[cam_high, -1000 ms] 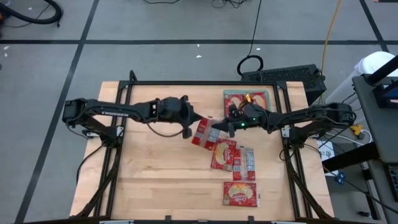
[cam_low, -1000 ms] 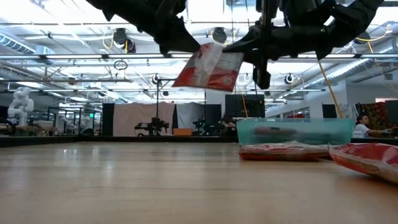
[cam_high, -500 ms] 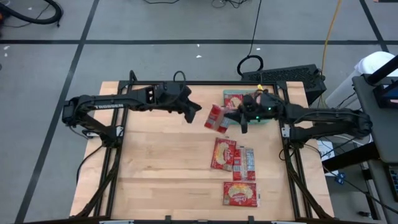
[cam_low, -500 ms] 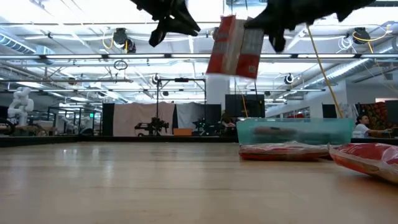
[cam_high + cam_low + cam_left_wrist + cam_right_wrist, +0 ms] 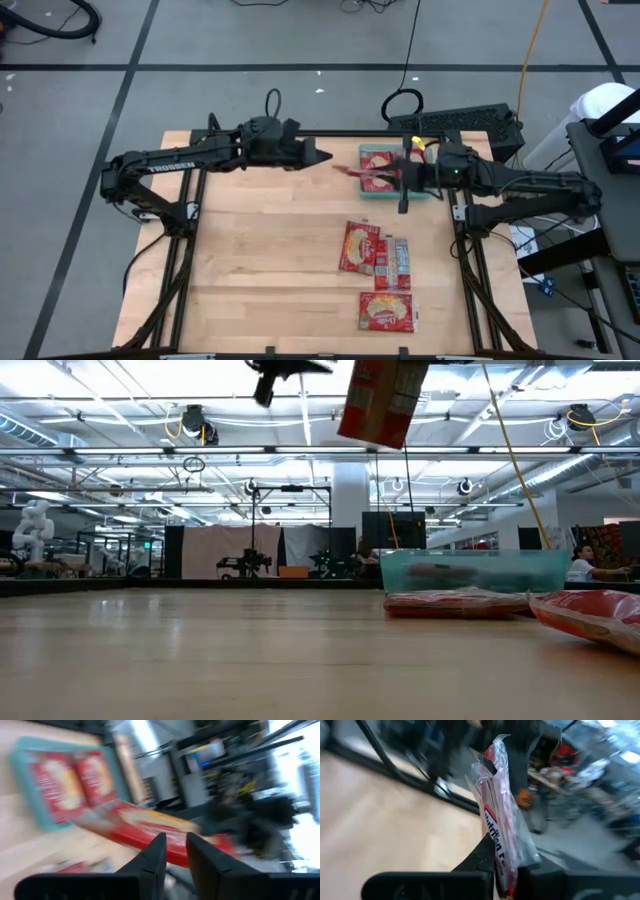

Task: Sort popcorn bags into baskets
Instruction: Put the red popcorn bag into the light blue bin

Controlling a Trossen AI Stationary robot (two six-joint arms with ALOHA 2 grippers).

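Note:
A red popcorn bag [image 5: 362,174] hangs in my right gripper [image 5: 398,182] above the near left corner of the teal basket [image 5: 395,146]; the low view shows the bag [image 5: 383,400] high over the table. The basket holds two bags lying flat. My left gripper [image 5: 325,157] is open and empty, hovering left of the held bag near the table's far edge. Through its fingers [image 5: 157,855] I see the bag [image 5: 150,827] and the basket [image 5: 25,775]. My right gripper pinches the bag between its two fingers [image 5: 481,857] at one end [image 5: 501,851], coming level from the table's right. The bag is lifted clear, stands on edge and sticks out past the fingertips toward the table's left; its crimped free end [image 5: 487,762] is farthest from me.
Three more bags lie flat on the wooden table: one [image 5: 360,247] beside a silver-backed one [image 5: 393,262], and another [image 5: 386,312] nearer the front edge. The low view shows bags [image 5: 455,603] in front of the basket wall [image 5: 470,570]. The table's left half is bare wood.
The bag passed from my left gripper to my right. My left gripper let go and drew back toward the far edge. My right gripper carried the bag up and toward the table's far right, over the basket's corner, and the bag turned from flat to standing on edge.

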